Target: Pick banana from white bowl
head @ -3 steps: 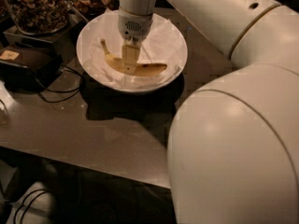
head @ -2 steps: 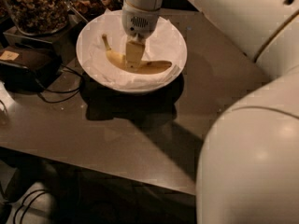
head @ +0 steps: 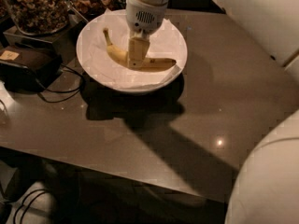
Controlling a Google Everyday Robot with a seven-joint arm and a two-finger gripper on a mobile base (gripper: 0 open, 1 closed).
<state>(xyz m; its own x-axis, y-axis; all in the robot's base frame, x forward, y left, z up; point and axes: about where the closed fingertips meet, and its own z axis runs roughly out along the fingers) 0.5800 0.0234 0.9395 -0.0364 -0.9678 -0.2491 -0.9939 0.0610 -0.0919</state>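
Note:
The banana [head: 159,64] hangs curved in my gripper above the crumpled white paper in the white bowl [head: 88,62], its stem toward the back left. My gripper [head: 136,62] comes straight down from the white wrist [head: 145,8] and sits right at the banana's middle, covering that part of it. The banana's two ends stick out on either side of the gripper. The bowl stands at the back of the dark table [head: 187,125].
Glass jars of nuts [head: 35,6] stand at the back left, close to the bowl. A black device [head: 23,64] with a cable [head: 60,94] lies left of the bowl. My arm's big white body [head: 266,181] fills the right side. The table's front edge runs along the bottom.
My arm's white body has swung away to the right. The gripper has stayed at the banana's middle, shifting slightly right, and the banana's ends now sit slightly higher in the picture.

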